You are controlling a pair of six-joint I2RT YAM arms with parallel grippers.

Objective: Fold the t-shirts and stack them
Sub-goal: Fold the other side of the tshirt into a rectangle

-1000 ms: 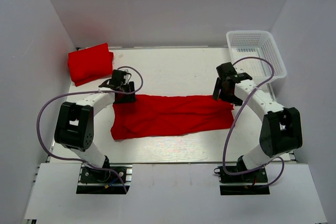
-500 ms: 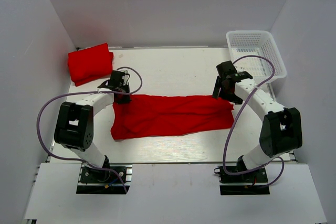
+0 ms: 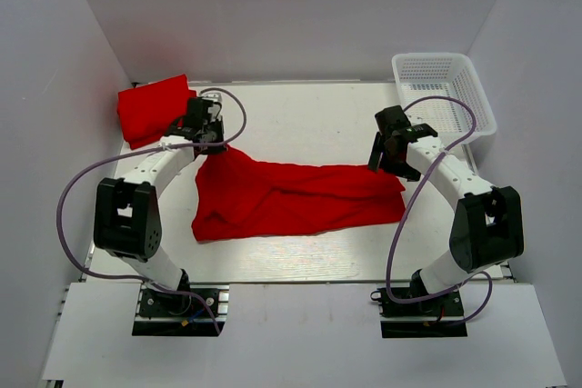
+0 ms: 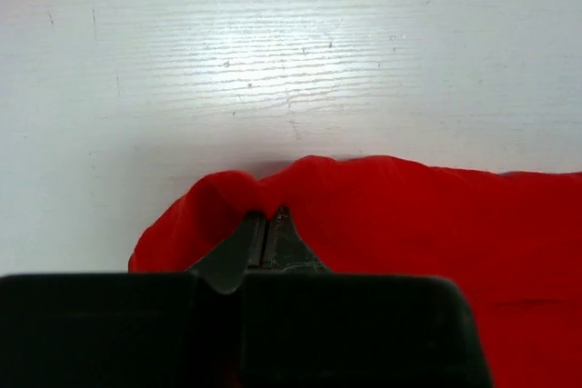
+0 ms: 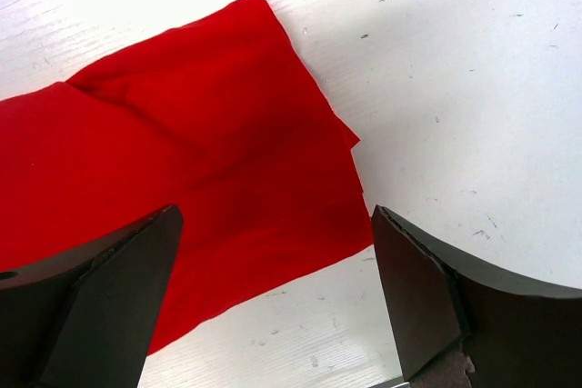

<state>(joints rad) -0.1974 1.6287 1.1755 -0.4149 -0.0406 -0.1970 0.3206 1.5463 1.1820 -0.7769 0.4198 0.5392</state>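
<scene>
Centre: spread t-shirt (image 3: 300, 199); far left behind it: folded t-shirt (image 3: 145, 111); far right: basket (image 3: 446, 90).

Left tool (image 3: 216, 140) and its t-shirt (image 3: 291, 199) corner now farther back, beside folded stack (image 3: 150, 111).

One t-shirt (image 5: 182, 161), red, creased, its corner lying flat on white scuffed table (image 5: 473, 88). One right gripper (image 5: 273, 224), jaws wide apart above the cloth's edge.

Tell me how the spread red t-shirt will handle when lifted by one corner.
Probably floppy: the spread t-shirt peaks where the left gripper pinches it, the rest lying on the table. Likely light: shut jaws hold it by one small fold. It would likely sag and trail, not lift whole.
</scene>
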